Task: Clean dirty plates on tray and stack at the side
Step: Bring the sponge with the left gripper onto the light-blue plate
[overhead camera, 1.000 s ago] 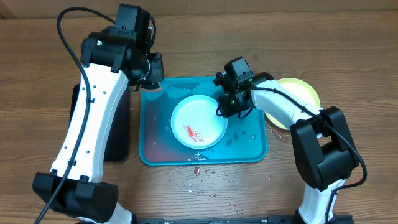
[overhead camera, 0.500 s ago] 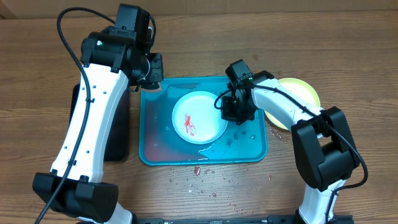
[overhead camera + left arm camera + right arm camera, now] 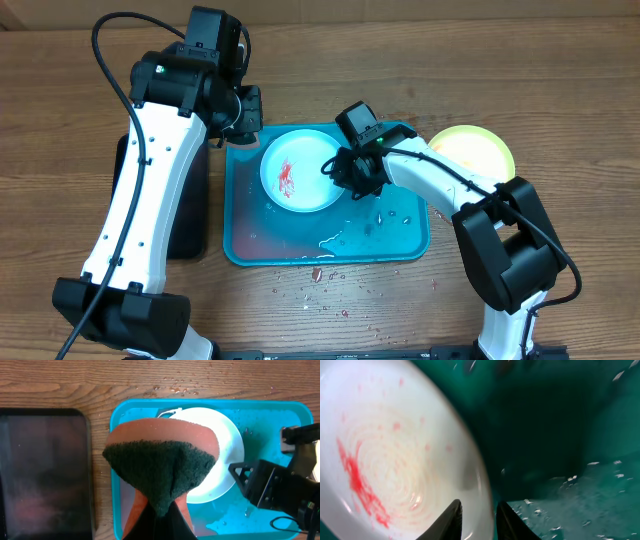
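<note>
- While the left gripper (image 3: 159,522) hangs above the tray (image 3: 245,240), its fingers are clamped tight on a sponge (image 3: 160,460), orange with a dark green scouring face turned outward.
- Just beyond that sponge, and lower, lies a white plate (image 3: 305,165) with a light blue rim, flat inside the tray.
- Off to that gripper's side, past the tray's rim, a black tray (image 3: 190,215) lies on the worktop (image 3: 560,90).
- At the plate's edge on the opposite side from the sponge sits the right gripper (image 3: 332,170), low over the tray.
- Its fingers (image 3: 451,516) stand a narrow gap apart: one is over the plate's white inside and the other over the teal floor.
- The plate's rim runs into that gap, and it does not look pinched.
- A red smear (image 3: 357,477) marks the plate ahead of the right gripper's fingertips, toward the plate's middle.
- Behind the right gripper, back along its arm and outside the tray, a yellow-green plate (image 3: 475,148) rests on the worktop.
- Water (image 3: 335,240) pools on the tray floor beside the right gripper, and drops are scattered on the worktop past the tray's rim.
</note>
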